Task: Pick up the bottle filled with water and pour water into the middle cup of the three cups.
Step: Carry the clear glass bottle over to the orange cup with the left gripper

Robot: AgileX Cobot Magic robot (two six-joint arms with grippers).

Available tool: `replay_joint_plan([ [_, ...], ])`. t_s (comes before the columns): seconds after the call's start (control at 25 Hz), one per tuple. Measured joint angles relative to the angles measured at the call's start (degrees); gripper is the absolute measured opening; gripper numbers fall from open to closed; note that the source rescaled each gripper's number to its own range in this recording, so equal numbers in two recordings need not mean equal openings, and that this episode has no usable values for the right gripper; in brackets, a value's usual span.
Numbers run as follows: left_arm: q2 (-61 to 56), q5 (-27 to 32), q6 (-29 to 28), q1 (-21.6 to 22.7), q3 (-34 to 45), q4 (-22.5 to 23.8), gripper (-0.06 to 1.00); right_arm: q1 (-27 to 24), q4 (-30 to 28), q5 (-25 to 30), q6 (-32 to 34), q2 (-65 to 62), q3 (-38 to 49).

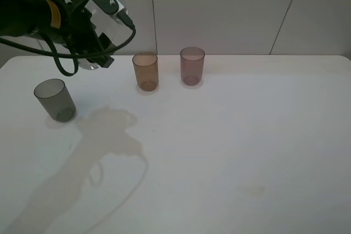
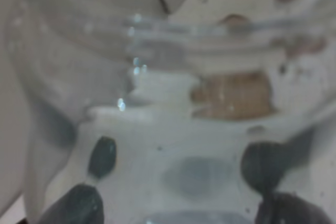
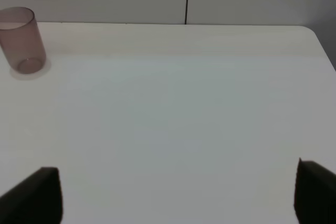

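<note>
Bottle (image 2: 173, 129) is up off the table (image 1: 230, 146), left of the middle cup (image 1: 146, 72) and higher than its rim; left gripper (image 1: 100, 57) clamped on it, dark fingers (image 2: 79, 203) pressed to both sides; bottle mostly hidden behind the gripper from the high view, so long axis and neck direction: cannot tell; close up it's clear, colourless plastic, rounded, with bands running round the body, blurred, amber tint showing through the wall; middle cup is a translucent amber-brown tumbler, straight-sided, upright, open top; mauve-pink tumbler (image 1: 192, 66) just right of the middle cup, upright, apart from it; dark grey tumbler (image 1: 55, 100) well left of the middle cup and nearer the front edge, upright, below the raised arm; arm's shadow (image 1: 104, 141) lies on the table in front of the middle cup; table is white, matte, smooth, rounded corners; right gripper (image 3: 178, 192) far right of the middle cup, jaws wide apart, nothing between them.
</note>
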Motion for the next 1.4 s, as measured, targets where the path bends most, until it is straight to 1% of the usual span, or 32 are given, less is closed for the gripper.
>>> replay_joint_plan([
  [0.08, 0.8, 1.9, -2.9, 0.5, -2.0, 6.1, 0.01, 0.0, 0.0, 0.0, 0.0, 0.0, 0.0],
  [0.2, 2.5, 2.7, -4.9, 0.7, -4.2, 12.2, 0.01, 0.0, 0.0, 0.0, 0.0, 0.0, 0.0],
  [0.36, 5.3, 2.6, -5.7, 0.7, -5.8, 14.9, 0.01, 0.0, 0.0, 0.0, 0.0, 0.0, 0.0],
  [0.48, 6.9, 2.6, -5.7, 1.3, -5.8, 15.3, 0.01, 0.0, 0.0, 0.0, 0.0, 0.0, 0.0],
  [0.64, 8.5, 4.1, -5.7, 1.8, -5.8, 16.9, 0.01, 0.0, 0.0, 0.0, 0.0, 0.0, 0.0],
  [0.8, 9.4, 4.7, -4.7, 2.9, -5.8, 16.1, 0.01, 0.0, 0.0, 0.0, 0.0, 0.0, 0.0],
  [0.92, 9.9, 5.2, -0.7, 3.8, -5.8, 14.6, 0.01, 0.0, 0.0, 0.0, 0.0, 0.0, 0.0],
  [1.04, 10.4, 5.9, 6.0, 4.0, -5.8, 13.2, 0.01, 0.0, 0.0, 0.0, 0.0, 0.0, 0.0],
  [1.16, 11.3, 6.6, 11.0, 4.0, -6.5, 12.6, 0.01, 0.0, 0.0, 0.0, 0.0, 0.0, 0.0],
  [1.24, 12.5, 7.3, 12.4, 4.0, -7.4, 12.6, 0.01, 0.0, 0.0, 0.0, 0.0, 0.0, 0.0],
  [1.4, 15.6, 10.6, 12.8, 4.0, -10.8, 12.3, 0.01, 0.0, 0.0, 0.0, 0.0, 0.0, 0.0],
])
